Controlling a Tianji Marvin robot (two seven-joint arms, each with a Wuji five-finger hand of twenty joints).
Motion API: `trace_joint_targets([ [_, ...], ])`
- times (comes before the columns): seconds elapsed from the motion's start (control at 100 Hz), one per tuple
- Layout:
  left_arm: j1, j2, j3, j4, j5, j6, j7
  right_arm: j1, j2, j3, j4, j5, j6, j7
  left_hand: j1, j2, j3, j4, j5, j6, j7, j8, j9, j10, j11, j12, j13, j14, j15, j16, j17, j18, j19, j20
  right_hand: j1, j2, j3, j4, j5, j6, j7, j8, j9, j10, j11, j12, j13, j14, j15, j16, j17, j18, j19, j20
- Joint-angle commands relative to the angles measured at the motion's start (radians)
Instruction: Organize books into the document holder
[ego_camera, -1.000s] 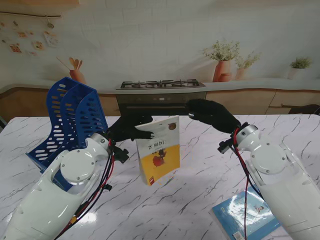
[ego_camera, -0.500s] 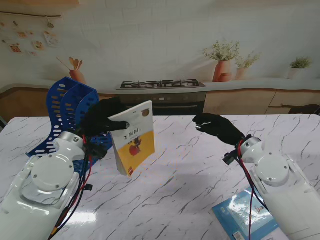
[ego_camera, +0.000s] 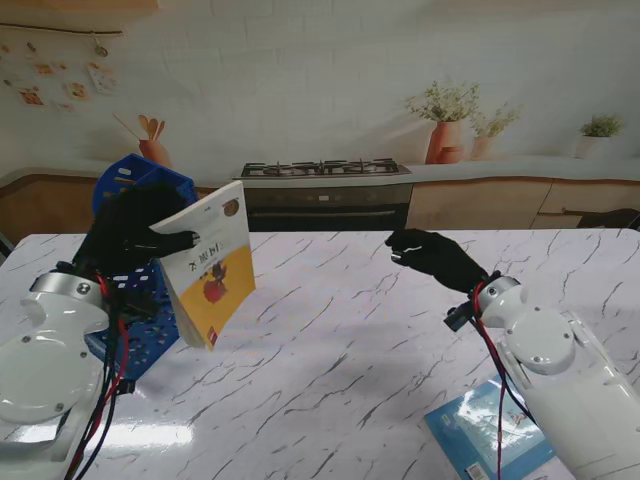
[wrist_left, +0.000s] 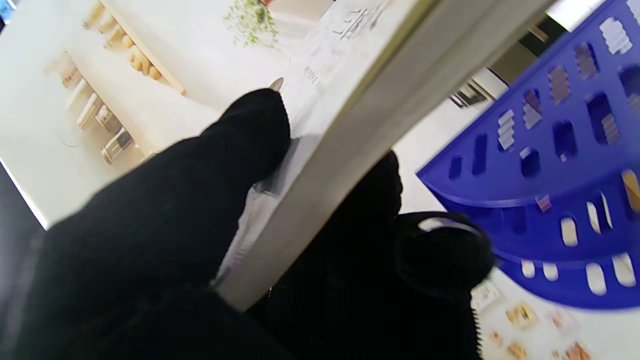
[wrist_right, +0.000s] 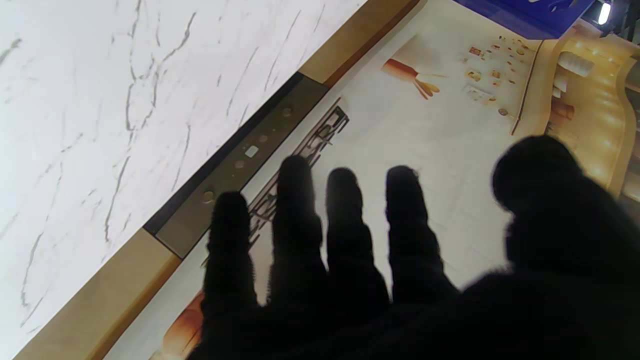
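Leftward swung left hand (ego_camera: 135, 228) pinching book (ego_camera: 210, 262); wrist shows page edges.

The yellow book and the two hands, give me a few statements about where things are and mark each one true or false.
1. The left hand holds the yellow book off the table. True.
2. The right hand grips a book. False: it holds nothing and its fingers are spread apart.
3. The yellow book already stands inside the blue document holder. False: it is in the air beside the holder, in the left hand.
4. A blue book lies flat on the table near me on the right. True.
5. In the left wrist view, fingers press on both faces of the yellow book. True.
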Motion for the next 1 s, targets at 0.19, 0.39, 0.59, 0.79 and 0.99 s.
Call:
trace_joint_targets([
  [0.19,0.108,-0.012,-0.115,-0.085,0.018,0.009,0.03,0.002,-0.01,-0.008,0.003,-0.001,-0.004,-0.008,0.11,0.05,0.168,0.071,0.042,-0.089,0.039,0.028,0.053,-0.116,0.021,0.029,0.063,-0.073,0.001,-0.033,0.025,-0.117,0.112,-0.012,-0.03,0.012,-0.026,0.038,-0.022,0.001,-0.016,-0.015,-0.016,-0.033,-0.003,-0.012,-0.02,-0.018,-0.017,-0.011,-0.011,0.202,-0.014,-0.006],
  [0.39,0.175,-0.019,-0.198,-0.1,0.038,-0.003,0.047,0.0,-0.012,-0.007,0.003,-0.002,-0.001,-0.016,0.112,0.054,0.159,0.072,0.039,-0.091,0.033,0.028,0.05,-0.12,0.02,0.034,0.061,-0.074,-0.003,-0.03,0.025,-0.113,0.112,-0.013,-0.031,0.01,-0.027,0.038,-0.022,0.0,-0.016,-0.016,-0.015,-0.034,-0.004,-0.013,-0.021,-0.021,-0.019,-0.013,-0.012,0.2,-0.016,-0.006],
  [0.59,0.223,-0.031,-0.263,-0.112,0.047,0.003,0.079,-0.001,-0.011,-0.007,0.005,0.0,-0.004,-0.014,0.115,0.06,0.151,0.075,0.038,-0.092,0.031,0.029,0.047,-0.124,0.02,0.04,0.059,-0.072,-0.007,-0.026,0.024,-0.111,0.11,-0.014,-0.031,0.011,-0.028,0.038,-0.021,0.002,-0.015,-0.017,-0.015,-0.036,-0.004,-0.014,-0.021,-0.024,-0.02,-0.015,-0.013,0.2,-0.018,-0.006],
  [0.79,0.218,-0.039,-0.28,-0.113,0.096,0.026,0.116,0.002,-0.012,-0.012,0.01,0.005,-0.006,-0.015,0.119,0.066,0.135,0.082,0.034,-0.099,0.022,0.035,0.043,-0.133,0.017,0.047,0.058,-0.073,-0.018,-0.014,0.022,-0.098,0.099,-0.018,-0.032,0.013,-0.031,0.038,-0.018,0.001,-0.014,-0.017,-0.013,-0.036,-0.004,-0.014,-0.021,-0.027,-0.022,-0.017,-0.019,0.2,-0.024,-0.007],
  [0.99,0.185,-0.031,-0.282,-0.107,0.143,0.042,0.095,0.005,-0.012,-0.012,0.014,-0.001,-0.004,-0.017,0.115,0.067,0.132,0.081,0.031,-0.107,0.02,0.04,0.043,-0.14,0.016,0.052,0.057,-0.077,-0.025,-0.009,0.021,-0.102,0.093,-0.02,-0.032,0.014,-0.033,0.039,-0.019,0.001,-0.014,-0.018,-0.012,-0.036,-0.004,-0.014,-0.022,-0.027,-0.023,-0.019,-0.021,0.199,-0.03,-0.009],
])
